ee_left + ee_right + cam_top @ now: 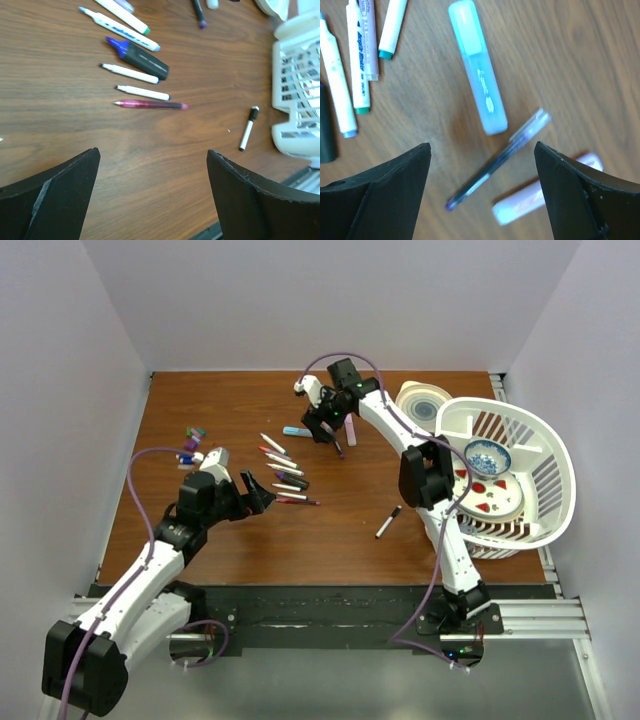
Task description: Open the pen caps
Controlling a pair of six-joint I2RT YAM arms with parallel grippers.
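Wood-grain table (330, 545), boxed in by plain white walls.

**Overhead view.** The left gripper (262, 494) hangs at the near end of a row of pens (285, 475) at mid-table. The right gripper (328, 432) hovers farther back, just beside a blue highlighter (297, 431). A small heap of loose pen caps (190, 443) lies at the left, close to the left gripper's wrist. A lone pen (388, 522) lies right of centre, near the white basket (555, 455).

**Left wrist view.** The fingers are spread wide with nothing between them. Beyond them lie bare-tipped pens, among them a pink pen (150, 105) and a black highlighter (145, 59). The lone pen wears its black cap (254, 112).

**Right wrist view.** The fingers are likewise wide and empty above a thin pen (497, 162), which lies flat between the blue highlighter and a pink highlighter (545, 192). The blue one's pale cap (465, 22) looks seated (whether the thin pen's clear end is a cap cannot be told).

**Step in hand, as judged:** taking up a capped pen.
- Descend astride one barrel only.
- Close at mid-length, square to its axis.
- Leave the cap end protruding for the other gripper.
- Pull straight along the axis, not sideways.

**Clearance.**
- The neighbours lie close beside the thin pen, so a skewed descent could nudge them.
- Bare wood at near centre offers room for the two-handed pull.
- The basket crowds the right side.
- The walls are close on the left and at the far edge.
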